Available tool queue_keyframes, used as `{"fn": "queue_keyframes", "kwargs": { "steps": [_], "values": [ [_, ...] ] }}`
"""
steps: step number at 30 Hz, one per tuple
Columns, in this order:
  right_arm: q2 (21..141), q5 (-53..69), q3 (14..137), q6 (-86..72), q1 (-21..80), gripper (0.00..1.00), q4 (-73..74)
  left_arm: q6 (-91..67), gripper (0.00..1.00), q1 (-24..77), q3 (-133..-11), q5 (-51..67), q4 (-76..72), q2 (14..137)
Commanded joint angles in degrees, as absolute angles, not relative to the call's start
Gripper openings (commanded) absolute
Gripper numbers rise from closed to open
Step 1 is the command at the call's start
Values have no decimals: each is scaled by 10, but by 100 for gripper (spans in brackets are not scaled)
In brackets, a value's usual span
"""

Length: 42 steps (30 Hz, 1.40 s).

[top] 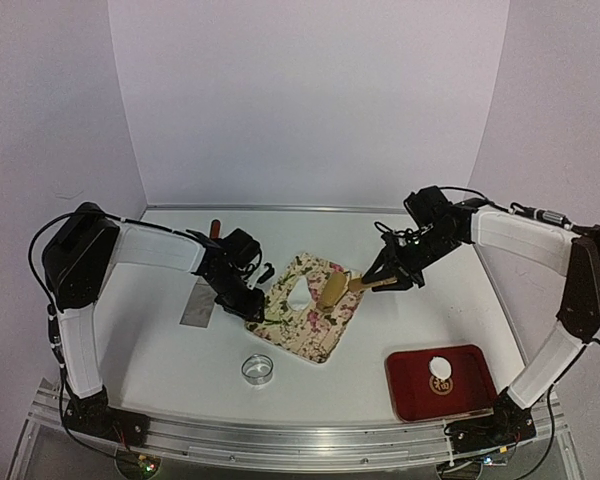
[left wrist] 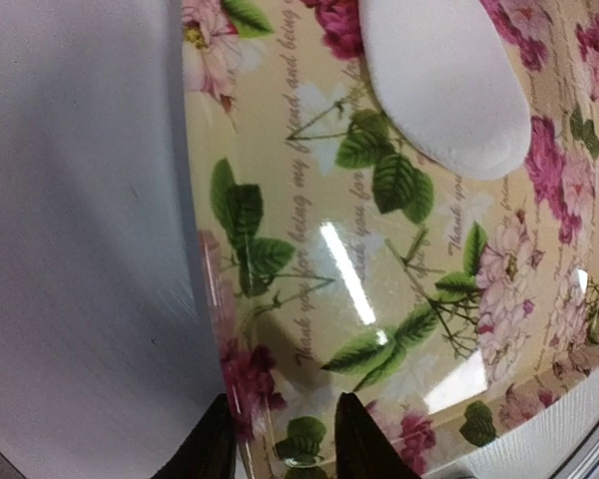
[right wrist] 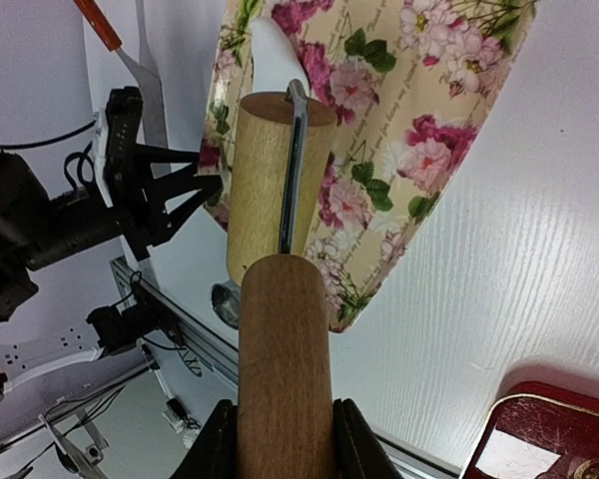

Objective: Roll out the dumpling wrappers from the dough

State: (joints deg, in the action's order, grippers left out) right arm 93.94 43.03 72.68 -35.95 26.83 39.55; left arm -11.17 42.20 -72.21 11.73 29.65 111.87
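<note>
Rolling step: flattening the dough piece [top: 298,293] on the flowered board [top: 320,330]; I judge this only begun, since the left wrist view shows the piece thick and rounded at its edge.
Right jaws: closed on the wooden handle of the rolling pin [top: 332,291], one on each side of it.
Rolling pin: over the board, with its roller just beside the dough piece on the side toward the table's right edge; whether it already presses on the dough cannot be told.
Left jaws: at the board's edge nearest the table's left edge, standing apart with the rim between them; whether they clamp the rim cannot be told.
Board: in the middle of the table [top: 160,350], turned cornerwise to its edges.
Dumpling wrapper [top: 439,366]: one round white disc on the red tray [top: 410,395], near the table's near right corner.
Ring cutter [top: 257,369]: toward the near edge, left of the middle, apart from the board.
Scraper [top: 198,303]: flat on the table, toward the left edge.
Progress: probably one wrapper done and one piece in work.
Next move: calls for drawing the roller across the dough with even downward pressure while the board is steadied against sliding.
Risk: dough sticking to the roller, or the board shifting.
</note>
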Motion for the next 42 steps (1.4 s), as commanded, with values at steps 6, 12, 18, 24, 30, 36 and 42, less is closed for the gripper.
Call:
{"fn": "queue_keyframes", "kwargs": {
  "steps": [6, 12, 18, 24, 30, 36, 42],
  "values": [
    [1026, 520, 815, -277, 272, 0, 369, -125, 46, 370, -906, 194, 359, 1189],
    [1074, 520, 864, -267, 272, 0, 370, -51, 49, 361, -1006, 219, 409, 1275],
    [1090, 511, 879, -274, 272, 0, 376, -8, 42, 361, -1030, 219, 425, 1314],
    [1079, 499, 868, -277, 272, 0, 387, 39, 21, 363, -1015, 234, 413, 1320],
    [1077, 506, 873, -262, 274, 0, 424, 70, 3, 370, -963, 233, 390, 1287],
    [1082, 489, 881, -254, 289, 0, 454, 67, 0, 372, -918, 223, 369, 1252],
    [1081, 458, 897, -304, 323, 0, 452, 24, 0, 373, -910, 190, 368, 1248]
  ]
}}
